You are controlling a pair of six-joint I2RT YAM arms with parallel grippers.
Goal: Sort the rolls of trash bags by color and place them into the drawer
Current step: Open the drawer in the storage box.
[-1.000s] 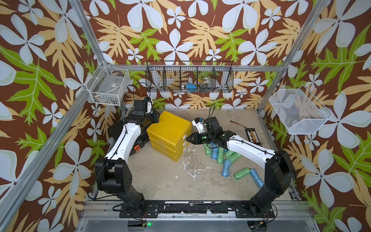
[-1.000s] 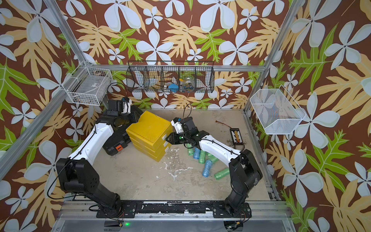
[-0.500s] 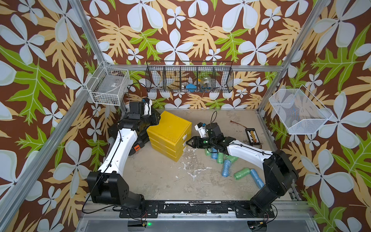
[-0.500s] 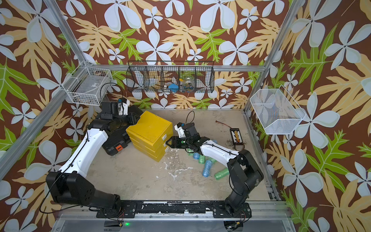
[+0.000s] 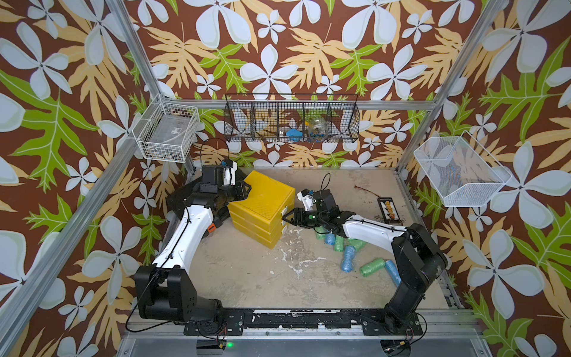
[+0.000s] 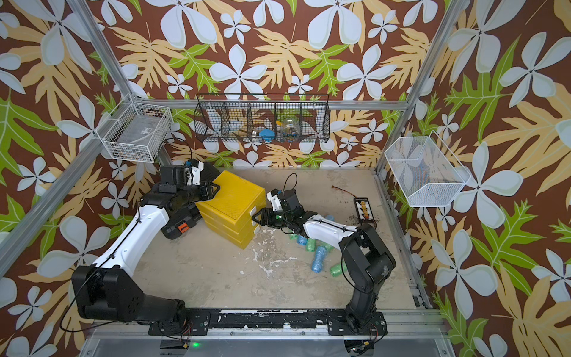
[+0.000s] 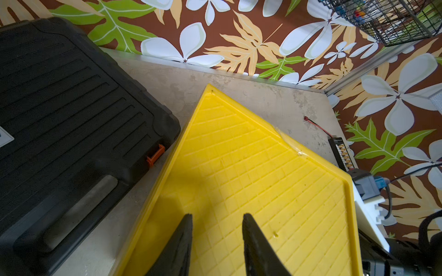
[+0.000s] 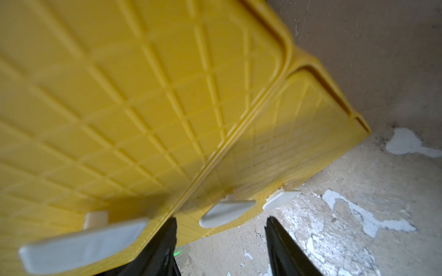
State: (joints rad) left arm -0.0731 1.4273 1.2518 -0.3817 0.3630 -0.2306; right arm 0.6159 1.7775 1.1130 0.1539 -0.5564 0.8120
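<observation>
My right fingers (image 8: 284, 251) stand apart and empty, a tab (image 8: 227, 212) of the drawer (image 8: 143, 95) just ahead of their gap. My left fingers (image 7: 181, 246), slightly parted and empty, hang over the drawer's top.

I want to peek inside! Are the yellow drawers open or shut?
Shut. In a top view, all three fronts of the drawer chest sit flush, and none sticks out.

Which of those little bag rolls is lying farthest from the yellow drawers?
The light blue roll beside the right arm, just past a green roll; the rest lie nearer the drawers.
</observation>
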